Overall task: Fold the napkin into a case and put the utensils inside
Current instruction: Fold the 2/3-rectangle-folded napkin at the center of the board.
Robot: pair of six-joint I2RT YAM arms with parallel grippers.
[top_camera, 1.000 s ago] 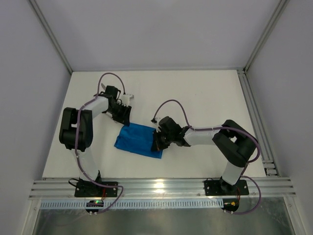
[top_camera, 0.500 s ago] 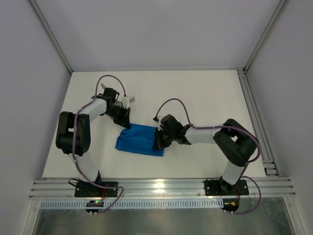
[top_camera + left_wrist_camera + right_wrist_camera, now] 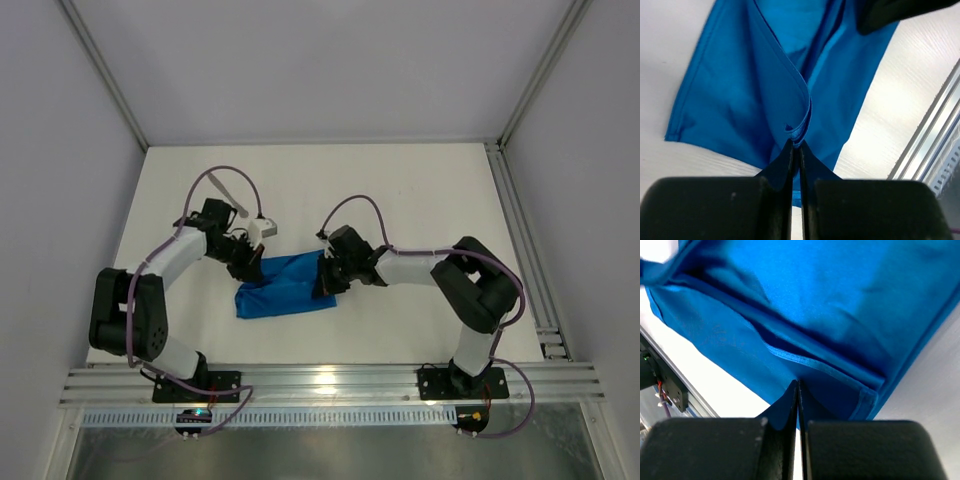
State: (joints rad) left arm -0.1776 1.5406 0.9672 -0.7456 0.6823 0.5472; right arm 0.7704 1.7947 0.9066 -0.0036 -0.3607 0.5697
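Note:
The napkin (image 3: 285,286) is a bright blue cloth lying folded in a narrow band on the white table (image 3: 420,190), between the two arms. My left gripper (image 3: 252,268) is at its left end, shut on a folded hem of the napkin (image 3: 799,131). At the napkin's right end, my right gripper (image 3: 326,281) is shut on a layer of the napkin (image 3: 830,340), just below a stitched hem. Stacked folds of cloth show in both wrist views. A pale utensil is in view by my left arm.
An aluminium rail (image 3: 330,380) runs along the table's near edge by the arm bases. Another rail (image 3: 520,240) lines the right side. Grey enclosure walls stand at the left, right and back.
The left gripper has closed on the napkin's left edge, and its arm has swung out to the left. The napkin has been drawn into a narrower, more level band between the grippers.

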